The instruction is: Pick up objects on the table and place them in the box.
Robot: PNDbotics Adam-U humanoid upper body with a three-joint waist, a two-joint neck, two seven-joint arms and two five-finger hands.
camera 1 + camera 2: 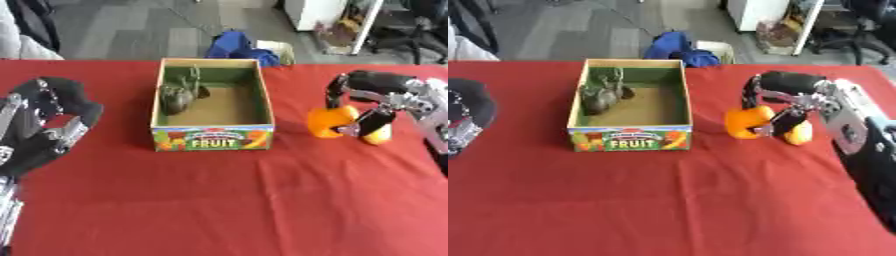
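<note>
A: Where is the fruit [331,121] held?

B: At the box's [213,137] three o'clock, low over the cloth [227,200], with the right hand [378,102] curled round it. The left hand [44,125] is kept open at nine.

A: What risk is seen?

B: The near wall could be clipped if too little lift is given.

Right hand [372,107] partly hides the orange object [331,121]

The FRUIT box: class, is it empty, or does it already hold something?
Not empty. The FRUIT box holds a dark object in its far left corner; the rest of its brown floor is bare.
</note>
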